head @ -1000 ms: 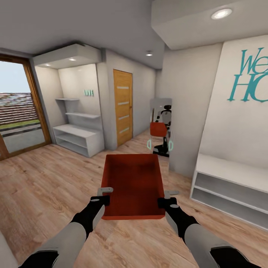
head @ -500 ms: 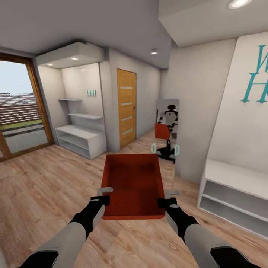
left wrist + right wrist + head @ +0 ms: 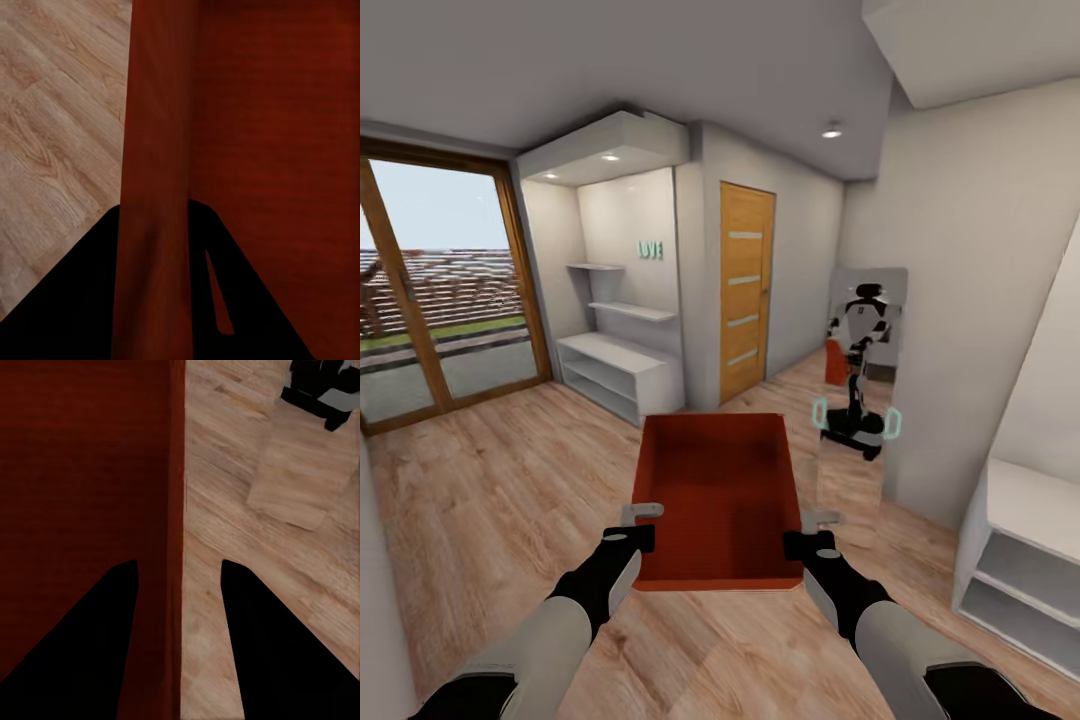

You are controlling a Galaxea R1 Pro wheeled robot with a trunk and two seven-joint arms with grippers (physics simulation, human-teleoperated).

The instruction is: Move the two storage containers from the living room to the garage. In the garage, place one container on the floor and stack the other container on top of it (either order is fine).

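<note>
One orange-red storage container [image 3: 720, 490] hangs level in front of me, above a light wood-plank floor [image 3: 510, 470]. My left gripper [image 3: 645, 525] is shut on its left wall near the close corner, and my right gripper [image 3: 807, 530] is open astride its right wall. In the left wrist view the bin wall [image 3: 157, 150] runs between the two black fingers of the left gripper [image 3: 157, 300]. In the right wrist view the right gripper [image 3: 178, 645] has the thin rim of the container [image 3: 90, 472] between its fingers. The bin is empty. The garage is out of view.
Ahead stands a wooden door [image 3: 745, 290], with white shelving [image 3: 620, 370] in a niche to its left. Wood-framed glass doors [image 3: 440, 290] fill the left wall. A mirror [image 3: 860, 390] leans at the right corner, and a low white shelf unit [image 3: 1020, 540] sits at far right.
The whole view has swung left, so the door, the mirror and the shelves have slid right in the picture. Both grippers keep the same place on the container.
</note>
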